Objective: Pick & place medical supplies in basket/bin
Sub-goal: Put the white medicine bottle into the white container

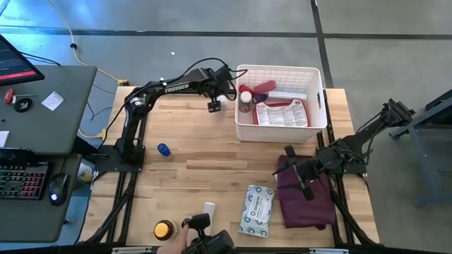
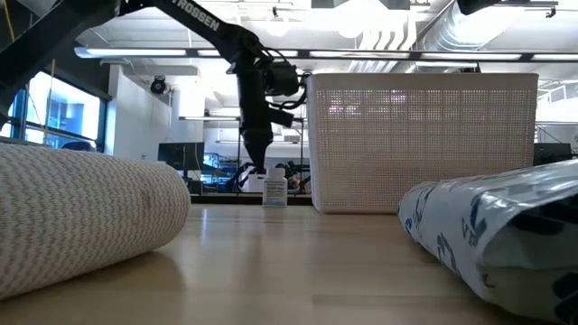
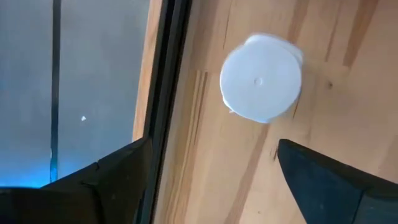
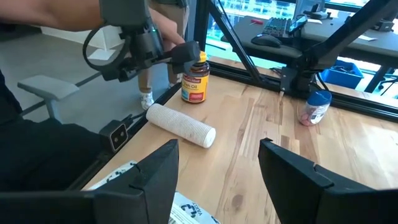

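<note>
Left gripper [image 1: 214,106]: hung over the far side of the table, left of centre, just outside the basket's left wall; jaws spread wide, nothing between them
Small white-capped bottle [image 3: 261,78]: stood upright on the wood directly below and slightly ahead of the open jaws, not touched by either finger; in the low view the same bottle [image 2: 275,189] sat just under the fingertips, beside the basket
Basket [image 1: 315,77]: white lattice bin at the far side, to the right of the left jaws; already held a printed packet, a red tube and a small bottle
Right gripper [image 1: 300,171]: waited over the maroon cloth [image 1: 305,201] at the near right; jaws partly parted and empty
Supplies outside the bin: blue-capped bottle [image 1: 164,149], white roll [image 4: 180,125], grey-white packet [image 1: 256,209], amber pill bottle [image 4: 194,81], all well apart from the left jaws
Step in hand (judged): grasp of the white-capped bottle
How to do it well (judged): centre the cap between the fingers first, descend straight so neither finger tips the bottle, close on the body below the cap, lift clear of the basket rim before crossing over
</note>
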You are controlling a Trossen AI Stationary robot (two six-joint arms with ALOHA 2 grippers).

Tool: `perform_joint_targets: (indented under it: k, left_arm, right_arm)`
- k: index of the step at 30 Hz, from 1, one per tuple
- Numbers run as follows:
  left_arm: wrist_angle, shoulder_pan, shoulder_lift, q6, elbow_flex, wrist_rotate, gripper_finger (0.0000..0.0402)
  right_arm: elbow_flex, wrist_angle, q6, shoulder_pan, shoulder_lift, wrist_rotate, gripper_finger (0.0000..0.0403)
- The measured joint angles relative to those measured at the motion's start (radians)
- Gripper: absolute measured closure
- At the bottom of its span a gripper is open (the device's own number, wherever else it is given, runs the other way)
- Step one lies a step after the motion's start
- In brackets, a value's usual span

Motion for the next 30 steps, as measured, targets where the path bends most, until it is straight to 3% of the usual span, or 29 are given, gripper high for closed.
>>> perform_joint_targets:
  k: [14, 21, 30]
  left_arm:
    - [0.145, -0.013, -0.007, 0.109, -0.001, 0.052, 0.0004]
    - [0.150, -0.018, 0.005, 0.093, 0.001, 0.164, 0.0006]
    - [0.119, -0.019, 0.047, 0.024, 0.000, 0.119, 0.0007]
  right_arm:
    - [0.000, -0.035, 0.000, 0.000, 0.000, 0.003, 0.0192]
    - [0.000, -0.038, 0.000, 0.000, 0.000, 0.024, 0.0192]
    - [0.000, -0.029, -0.005, -0.001, 0.000, 0.026, 0.0192]
